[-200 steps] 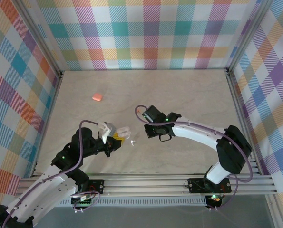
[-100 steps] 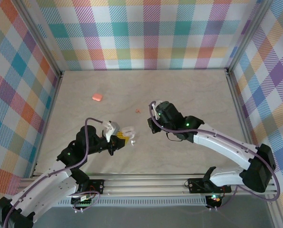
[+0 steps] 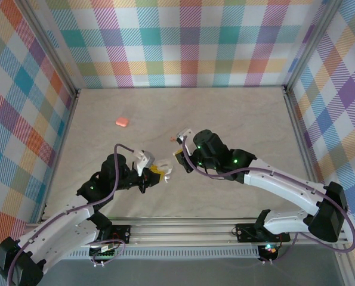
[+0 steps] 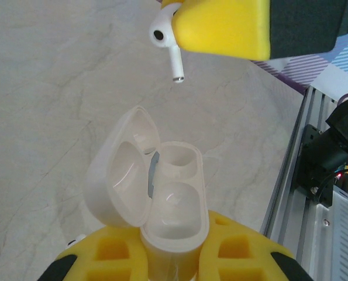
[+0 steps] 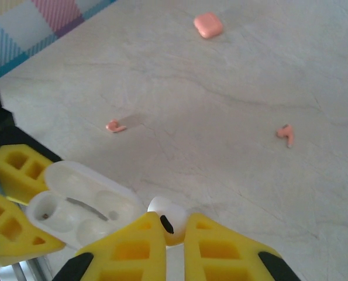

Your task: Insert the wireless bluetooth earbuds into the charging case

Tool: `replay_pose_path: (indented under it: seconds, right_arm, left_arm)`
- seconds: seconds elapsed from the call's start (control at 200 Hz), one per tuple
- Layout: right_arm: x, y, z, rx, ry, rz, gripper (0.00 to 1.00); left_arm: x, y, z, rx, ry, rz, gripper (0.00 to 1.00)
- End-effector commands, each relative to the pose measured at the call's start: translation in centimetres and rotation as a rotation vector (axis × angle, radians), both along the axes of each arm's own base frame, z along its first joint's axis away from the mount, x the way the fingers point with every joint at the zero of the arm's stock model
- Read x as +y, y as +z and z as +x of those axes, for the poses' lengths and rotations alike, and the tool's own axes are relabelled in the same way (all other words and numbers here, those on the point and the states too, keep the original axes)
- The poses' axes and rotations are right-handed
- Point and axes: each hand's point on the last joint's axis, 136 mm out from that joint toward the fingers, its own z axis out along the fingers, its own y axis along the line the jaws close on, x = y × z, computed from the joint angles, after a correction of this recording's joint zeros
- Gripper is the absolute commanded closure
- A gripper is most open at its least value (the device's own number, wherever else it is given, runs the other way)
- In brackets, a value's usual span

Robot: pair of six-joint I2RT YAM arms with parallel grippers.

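Step in hand: seating a white earbud (image 4: pixel 164 36) in the white charging case (image 4: pixel 172 218) (by my reading the carry is done and the drop-in is not yet made).
Left gripper (image 3: pixel 156 173): closed on the lower body of the case, holding it with its mouth up. The lid (image 4: pixel 122 175) is swung open to the left, and both sockets (image 4: pixel 176 202) look empty.
Right gripper (image 5: pixel 172 226): narrow, pinching the earbud by its head, with the stem free and pointing down.
Earbud against case: apart, not touching. In the left wrist view it hangs beyond the far rim of the case; in the top view it sits just right of the case.
Next move calls for: bringing the stem over one socket, keeping it near upright, lowering gently, then loosening the pinch (a tilted stem would likely catch the rim).
Pink earbuds (image 5: pixel 115 126) (image 5: pixel 286 133): lying on the table (image 5: pixel 250 76), farther out than both grippers.
Pink case (image 3: pixel 122 121): far left, shut, well apart from both grippers.
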Motion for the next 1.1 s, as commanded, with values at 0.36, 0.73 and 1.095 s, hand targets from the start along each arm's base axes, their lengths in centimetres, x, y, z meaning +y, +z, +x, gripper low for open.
replay_pose_path:
  seconds: [0.36, 0.73, 1.095]
  right_arm:
    - [2.5, 3.4, -2.4, -0.15, 0.211, 0.098, 0.88]
    - [2.3, 2.8, -2.9, -0.187, 0.246, 0.076, 0.89]
    - [2.0, 2.1, -3.0, -0.215, 0.272, 0.048, 0.88]
  left_arm:
    - [-0.8, 3.5, 0.1, -0.073, -0.042, -0.066, 1.0]
    - [-0.8, 4.5, 0.0, -0.084, -0.035, -0.099, 1.0]
    - [-0.7, 5.1, 0.0, -0.092, -0.029, -0.121, 1.0]
